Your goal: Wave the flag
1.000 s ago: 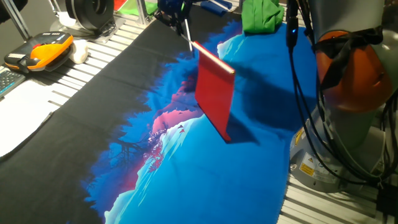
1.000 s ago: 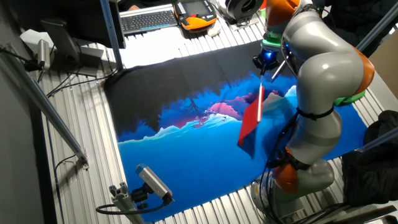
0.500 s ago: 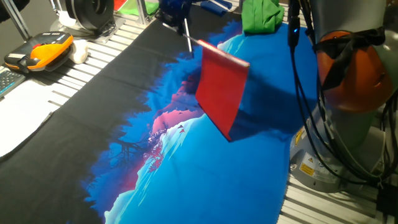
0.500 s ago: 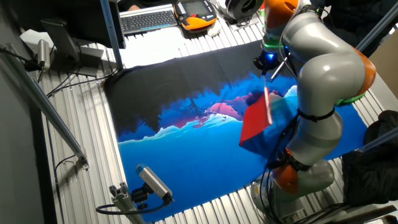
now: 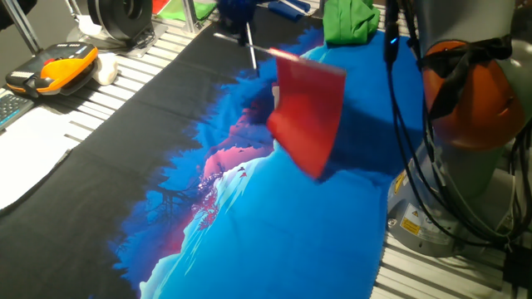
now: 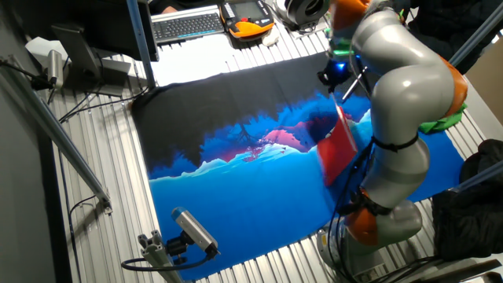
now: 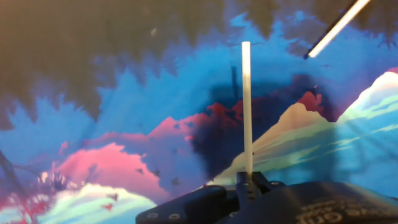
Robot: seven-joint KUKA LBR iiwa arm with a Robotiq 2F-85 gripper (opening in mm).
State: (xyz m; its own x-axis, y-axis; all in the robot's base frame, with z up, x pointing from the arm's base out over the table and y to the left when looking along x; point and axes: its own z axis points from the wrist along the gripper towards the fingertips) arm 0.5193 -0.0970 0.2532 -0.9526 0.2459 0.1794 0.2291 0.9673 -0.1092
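The flag's red cloth hangs blurred in the air above the large blue, black and pink printed cloth. Its thin white stick runs up to my gripper at the top of that view. In the other fixed view the red cloth hangs below my gripper. In the hand view my gripper is shut on the white stick, which points straight ahead over the printed cloth. The red cloth does not show there.
A green cloth bundle lies at the far edge by the arm's base. An orange and black pendant and white paper lie at the left. A keyboard and a small camera stand off the cloth.
The red cloth has swung sideways, to the right in both fixed views, and lifted a little. It is now motion-blurred. The gripper has stayed in nearly the same place, still holding the stick.
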